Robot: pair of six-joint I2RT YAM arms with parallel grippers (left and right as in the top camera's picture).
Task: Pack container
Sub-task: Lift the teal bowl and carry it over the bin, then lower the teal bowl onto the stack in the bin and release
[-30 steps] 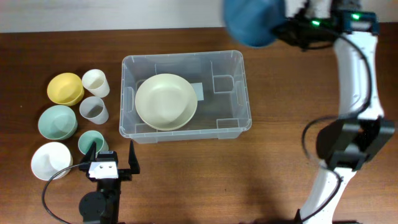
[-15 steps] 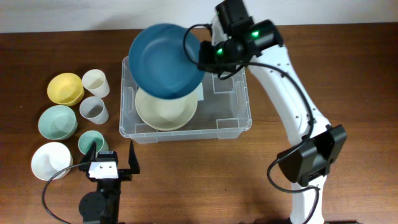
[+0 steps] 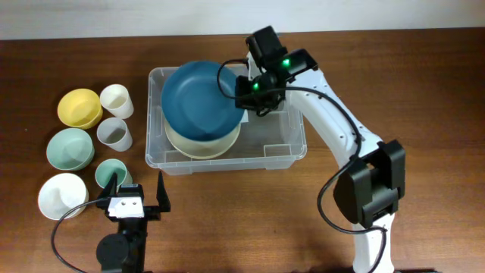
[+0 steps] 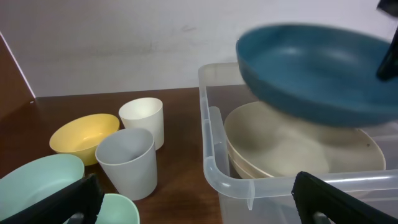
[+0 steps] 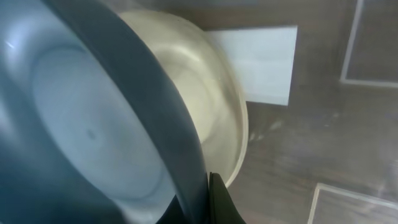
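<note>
Centre of overhead view: container [image 3: 276, 136] on bench [image 3: 424, 91], cream bowl [image 3: 204, 145] inside. Changed: the blue bowl [image 3: 198, 97], a second ago high at upper right, now hangs just over the cream bowl, right pincer [image 3: 241, 92] clamped on its rim. Nesting likely next. Lower left: left pincer [image 3: 137, 186], apart, idle.

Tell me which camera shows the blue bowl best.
Overhead: nearly the whole blue bowl shows, over the cream bowl in the container. Left wrist view blurs it; right wrist view shows only part, very close.
</note>
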